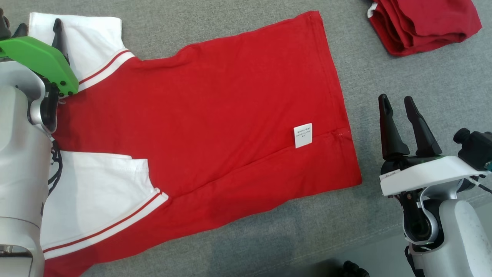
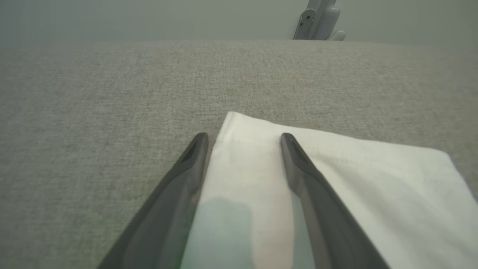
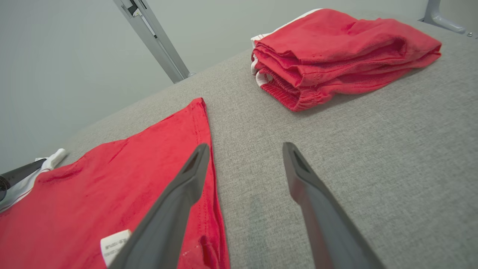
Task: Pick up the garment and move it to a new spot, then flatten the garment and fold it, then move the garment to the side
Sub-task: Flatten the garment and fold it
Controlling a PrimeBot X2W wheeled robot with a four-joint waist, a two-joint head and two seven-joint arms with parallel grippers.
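Observation:
The garment is a red shirt with white, red-striped sleeves, spread flat on the grey cloth surface with a small white label near its hem. My left gripper sits low and open at the upper left over the far white sleeve. In the left wrist view that gripper straddles the sleeve's corner, one finger over the cloth and one just off its edge. My right gripper stands open over bare surface just right of the hem. In the right wrist view it is beside the garment's edge, holding nothing.
A folded pile of red clothing lies at the back right, also in the right wrist view. The grey padded surface reaches to a front edge near the lower right. Metal frame legs stand beyond the far edge.

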